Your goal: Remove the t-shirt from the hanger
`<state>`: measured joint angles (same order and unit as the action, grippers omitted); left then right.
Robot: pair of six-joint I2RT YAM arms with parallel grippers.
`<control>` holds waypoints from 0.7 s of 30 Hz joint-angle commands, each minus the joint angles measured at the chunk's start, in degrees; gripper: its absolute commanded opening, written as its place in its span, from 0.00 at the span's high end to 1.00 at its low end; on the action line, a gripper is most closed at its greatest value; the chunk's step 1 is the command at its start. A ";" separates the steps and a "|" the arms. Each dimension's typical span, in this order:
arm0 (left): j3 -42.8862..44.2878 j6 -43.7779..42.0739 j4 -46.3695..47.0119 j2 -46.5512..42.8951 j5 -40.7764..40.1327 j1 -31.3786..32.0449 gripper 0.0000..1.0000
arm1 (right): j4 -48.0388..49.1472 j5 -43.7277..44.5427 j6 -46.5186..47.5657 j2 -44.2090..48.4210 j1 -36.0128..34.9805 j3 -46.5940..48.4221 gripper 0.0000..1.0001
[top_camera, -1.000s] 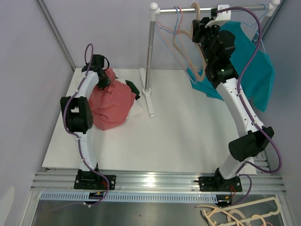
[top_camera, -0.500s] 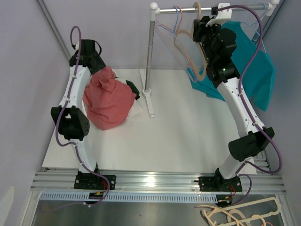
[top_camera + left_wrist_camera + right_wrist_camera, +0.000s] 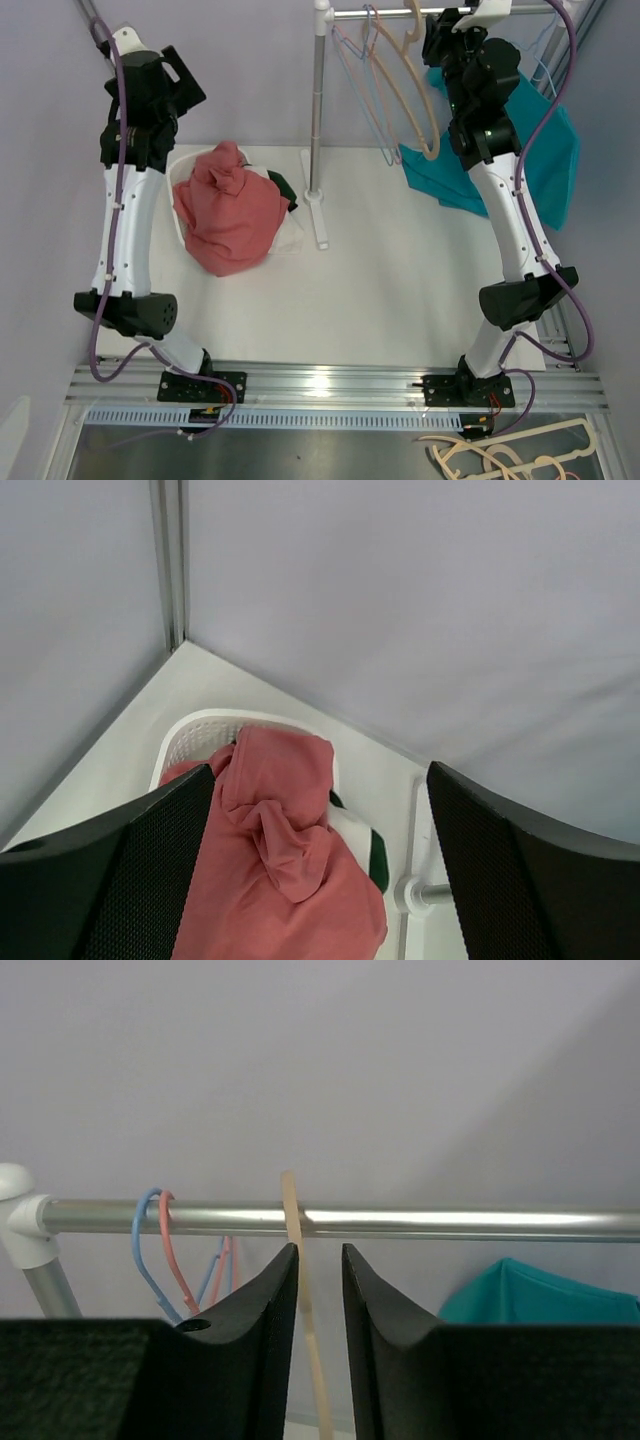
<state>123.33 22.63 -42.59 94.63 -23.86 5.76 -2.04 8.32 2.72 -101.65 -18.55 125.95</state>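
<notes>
A red t-shirt (image 3: 232, 210) lies crumpled over a white basket (image 3: 180, 165) at the back left, free of any hanger. My left gripper (image 3: 178, 92) hangs open high above it; in the left wrist view the shirt (image 3: 280, 870) and basket rim (image 3: 195, 735) lie far below the empty gripper (image 3: 320, 775). A bare beige hanger (image 3: 420, 100) hangs on the rack's rod. My right gripper (image 3: 432, 45) is at its hook, and the jaws stand slightly apart. In the right wrist view the hook (image 3: 292, 1210) shows in the narrow gap of the gripper (image 3: 320, 1250).
A teal t-shirt (image 3: 545, 150) hangs at the rod's right end (image 3: 540, 1290). Thin blue and pink hangers (image 3: 355, 50) hang near the rack's pole (image 3: 316, 100), whose foot stands mid-table. More hangers (image 3: 510, 455) lie below the table's near rail.
My left gripper let go of the red t-shirt, opened wide and rose well above the basket. My right gripper's jaws parted a little at the beige hanger's hook.
</notes>
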 commanded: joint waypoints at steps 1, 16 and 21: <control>0.60 -4.87 2.77 -3.66 1.96 2.58 0.09 | -1.56 1.78 1.41 -0.84 1.23 2.28 0.72; -10.57 -16.91 21.05 -8.59 8.91 29.04 0.02 | -26.78 -7.88 -6.41 -2.95 21.88 16.44 0.41; -11.09 -20.78 24.12 -6.30 11.02 33.17 0.02 | -28.89 -13.93 -5.80 -2.59 27.24 13.89 0.41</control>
<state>112.22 5.89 -23.00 87.26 -15.81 36.99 -27.70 -0.51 -2.96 -106.15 6.79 140.33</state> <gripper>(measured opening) 0.976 0.592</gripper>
